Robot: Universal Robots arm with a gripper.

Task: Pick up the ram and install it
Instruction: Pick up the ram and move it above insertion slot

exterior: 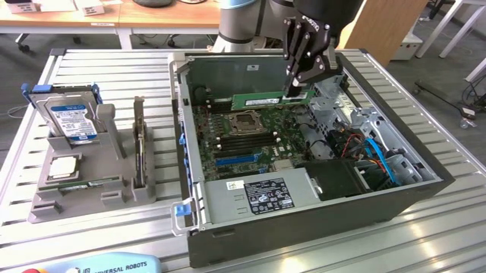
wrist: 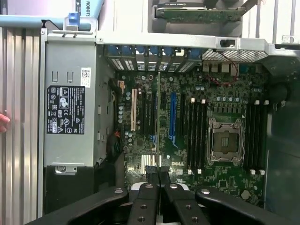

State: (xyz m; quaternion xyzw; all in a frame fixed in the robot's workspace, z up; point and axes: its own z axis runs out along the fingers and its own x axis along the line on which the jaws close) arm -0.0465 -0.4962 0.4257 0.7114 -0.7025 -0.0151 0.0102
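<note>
Ram: green stick, held level in the air, upper middle of the exterior view, above the far part of the open computer case. It clears the motherboard and is not seated in any slot. Gripper comes down from the top of the frame and is clamped narrow on the ram's end toward the exterior view's right; the rest of the stick juts toward the exterior view's left.

Below the ram: empty CPU socket with black memory slots beside it. Power supply with its label sits at the case's near edge, lower middle of the frame.

Wrist view: closed fingers look straight down on the board, with socket, memory slots and power supply in sight. A person's fingertip rests on the slats beside the case.

Left side of the exterior view: grey holder on the slatted table, well apart from the case. It carries an upright hard drive, a square silver processor and an upright dark card.
</note>
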